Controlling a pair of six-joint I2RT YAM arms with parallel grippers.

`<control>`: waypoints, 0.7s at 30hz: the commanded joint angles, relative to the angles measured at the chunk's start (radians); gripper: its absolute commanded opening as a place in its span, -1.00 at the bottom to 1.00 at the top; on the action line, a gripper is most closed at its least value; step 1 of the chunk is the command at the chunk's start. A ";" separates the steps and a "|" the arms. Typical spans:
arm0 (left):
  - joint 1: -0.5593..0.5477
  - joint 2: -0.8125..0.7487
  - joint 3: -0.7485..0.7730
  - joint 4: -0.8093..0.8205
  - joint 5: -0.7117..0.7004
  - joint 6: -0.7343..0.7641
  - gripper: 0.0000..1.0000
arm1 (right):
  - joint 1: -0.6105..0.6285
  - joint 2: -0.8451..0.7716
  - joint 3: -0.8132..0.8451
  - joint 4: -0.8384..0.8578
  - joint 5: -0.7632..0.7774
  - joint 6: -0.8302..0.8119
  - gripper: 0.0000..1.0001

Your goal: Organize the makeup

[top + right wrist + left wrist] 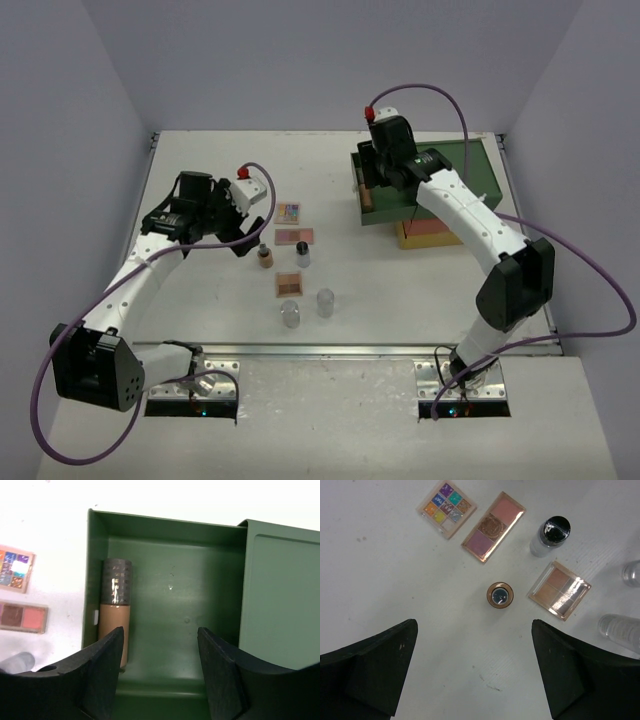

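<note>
Your left gripper (474,630), jaws apart like those of the right gripper (160,632), hangs above the upright brown bottle (500,595); an off-centre grasp may topple it onto the beige palette (559,590).

We see bright, even light from above; the white worktop (400,290) nearly washes out and shadows are soft. Glare streaks the bottle cap (117,580) and the brown palette (559,590).

You see the upper jar (632,573) and lower jar (621,631) cut by the frame's right edge; no finger hides the brown bottle (114,612).
</note>
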 commanded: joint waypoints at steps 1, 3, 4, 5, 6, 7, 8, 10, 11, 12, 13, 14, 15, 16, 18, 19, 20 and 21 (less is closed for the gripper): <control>-0.031 0.015 -0.031 -0.051 0.079 0.090 0.91 | -0.002 -0.117 0.045 0.030 -0.103 -0.040 0.24; -0.044 0.026 -0.048 -0.048 0.074 0.100 0.90 | -0.001 -0.156 0.030 0.036 -0.143 -0.050 0.24; -0.052 0.037 -0.052 -0.042 0.069 0.099 0.90 | 0.000 -0.174 0.020 0.041 -0.161 -0.052 0.24; -0.057 0.056 -0.055 -0.034 0.065 0.090 0.90 | 0.000 -0.188 0.011 0.046 -0.172 -0.052 0.25; -0.062 0.066 -0.058 -0.024 0.062 0.083 0.89 | 0.000 -0.203 0.001 0.052 -0.183 -0.054 0.25; -0.073 0.078 -0.060 0.001 0.058 0.074 0.88 | 0.000 -0.215 -0.024 0.065 -0.199 -0.054 0.25; -0.090 0.097 -0.067 0.027 0.042 0.060 0.86 | 0.000 -0.236 -0.046 0.077 -0.207 -0.058 0.25; -0.118 0.121 -0.080 0.062 0.007 0.046 0.83 | 0.000 -0.263 -0.073 0.088 -0.215 -0.066 0.25; -0.133 0.140 -0.095 0.085 -0.028 0.041 0.82 | 0.000 -0.274 -0.085 0.091 -0.211 -0.070 0.26; -0.149 0.161 -0.112 0.110 -0.069 0.035 0.79 | 0.000 -0.286 -0.097 0.094 -0.206 -0.076 0.26; -0.162 0.182 -0.124 0.134 -0.100 0.031 0.76 | 0.000 -0.297 -0.108 0.095 -0.200 -0.083 0.26; -0.169 0.201 -0.129 0.154 -0.115 0.029 0.71 | 0.000 -0.307 -0.119 0.094 -0.195 -0.090 0.26; -0.169 0.216 -0.132 0.164 -0.136 0.025 0.65 | 0.000 -0.314 -0.125 0.094 -0.191 -0.093 0.27; -0.170 0.228 -0.133 0.174 -0.153 0.022 0.60 | 0.000 -0.324 -0.135 0.094 -0.188 -0.097 0.27; -0.170 0.260 -0.129 0.192 -0.176 0.012 0.47 | 0.000 -0.338 -0.150 0.094 -0.183 -0.106 0.28; -0.170 0.271 -0.122 0.197 -0.181 0.008 0.38 | 0.000 -0.346 -0.162 0.097 -0.181 -0.108 0.28; -0.170 0.282 -0.117 0.199 -0.186 0.003 0.32 | 0.000 -0.351 -0.168 0.099 -0.181 -0.114 0.28; -0.170 0.299 -0.107 0.201 -0.191 -0.006 0.27 | 0.000 -0.360 -0.179 0.107 -0.180 -0.115 0.28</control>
